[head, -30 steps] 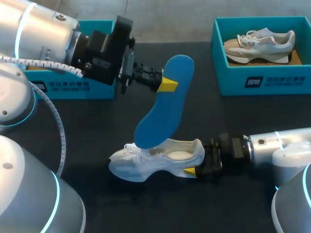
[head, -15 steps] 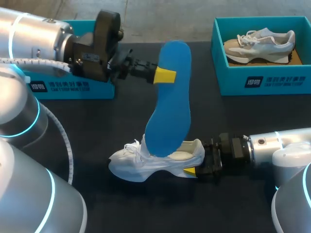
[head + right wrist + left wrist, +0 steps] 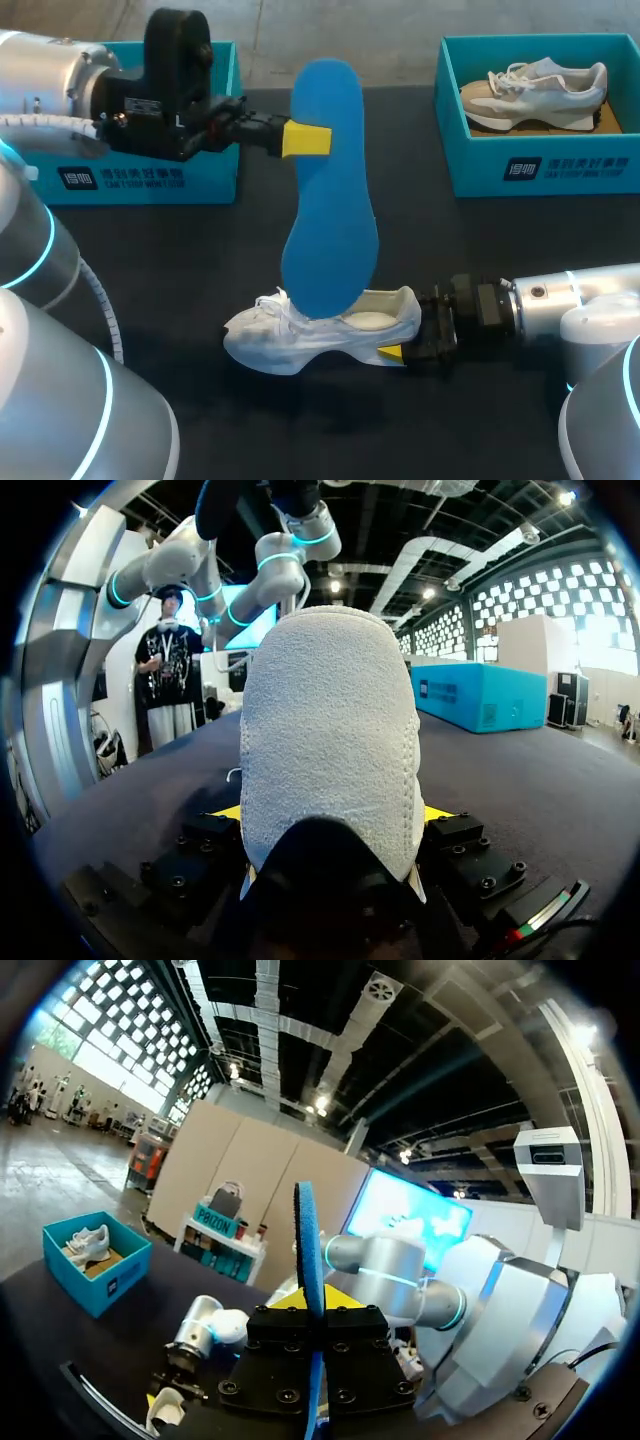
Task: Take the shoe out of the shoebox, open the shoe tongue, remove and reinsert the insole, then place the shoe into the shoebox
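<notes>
In the last second the left gripper (image 3: 305, 140) has moved a little up and to the left. The blue insole (image 3: 330, 190), which it grasps near the top, now hangs almost upright over the opening of the white shoe (image 3: 320, 330). The insole is probably free of the shoe, though the head view does not show this clearly. The right gripper (image 3: 402, 340) reaches in low from the right and is clenched on the shoe's heel, holding it steady on the black table (image 3: 200, 260) near the middle.

insole (image 3: 330, 200) upright over shoe (image 3: 300, 342), barring approach from above; bare table (image 3: 180, 275) open left of shoe
</notes>
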Controlling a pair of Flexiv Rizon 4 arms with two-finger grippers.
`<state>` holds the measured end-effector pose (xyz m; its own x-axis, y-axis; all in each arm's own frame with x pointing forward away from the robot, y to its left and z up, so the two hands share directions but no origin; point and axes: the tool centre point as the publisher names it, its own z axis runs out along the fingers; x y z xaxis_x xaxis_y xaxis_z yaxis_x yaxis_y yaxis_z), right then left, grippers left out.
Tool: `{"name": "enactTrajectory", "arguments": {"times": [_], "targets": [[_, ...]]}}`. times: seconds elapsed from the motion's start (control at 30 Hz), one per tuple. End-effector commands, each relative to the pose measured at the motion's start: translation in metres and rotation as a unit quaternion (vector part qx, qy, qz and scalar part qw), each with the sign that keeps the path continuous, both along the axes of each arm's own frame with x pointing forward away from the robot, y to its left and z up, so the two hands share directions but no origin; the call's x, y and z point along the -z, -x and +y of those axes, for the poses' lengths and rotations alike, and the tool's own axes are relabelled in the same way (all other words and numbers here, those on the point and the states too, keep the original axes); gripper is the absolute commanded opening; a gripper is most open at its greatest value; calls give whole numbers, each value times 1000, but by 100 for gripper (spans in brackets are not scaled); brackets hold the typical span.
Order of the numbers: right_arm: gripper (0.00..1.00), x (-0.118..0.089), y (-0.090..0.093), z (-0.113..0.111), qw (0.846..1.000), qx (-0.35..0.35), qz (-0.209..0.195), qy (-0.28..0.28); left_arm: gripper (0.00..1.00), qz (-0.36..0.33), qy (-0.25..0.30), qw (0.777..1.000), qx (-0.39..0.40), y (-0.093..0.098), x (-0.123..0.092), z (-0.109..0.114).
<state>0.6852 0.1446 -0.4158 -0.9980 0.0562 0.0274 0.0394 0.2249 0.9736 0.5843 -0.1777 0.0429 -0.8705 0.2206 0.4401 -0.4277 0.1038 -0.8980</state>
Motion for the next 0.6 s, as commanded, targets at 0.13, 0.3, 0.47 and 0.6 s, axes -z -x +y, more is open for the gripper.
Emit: {"name": "enactTrajectory", "arguments": {"times": [0.13, 0.3, 0.47, 0.6], "targets": [[0, -1, 1, 1, 1000, 1, 0, 2, 0, 5, -2, 1000, -29, 24, -7, 17], [0, -1, 1, 1, 1000, 1, 0, 2, 0, 22, -4, 999, -25, 22, -9, 23], [0, -1, 1, 1, 1000, 1, 0, 2, 0, 48, -7, 999, -3, 19, -13, 26], [0, -1, 1, 1, 1000, 1, 0, 2, 0, 48, -7, 999, -2, 19, -16, 31]]}}
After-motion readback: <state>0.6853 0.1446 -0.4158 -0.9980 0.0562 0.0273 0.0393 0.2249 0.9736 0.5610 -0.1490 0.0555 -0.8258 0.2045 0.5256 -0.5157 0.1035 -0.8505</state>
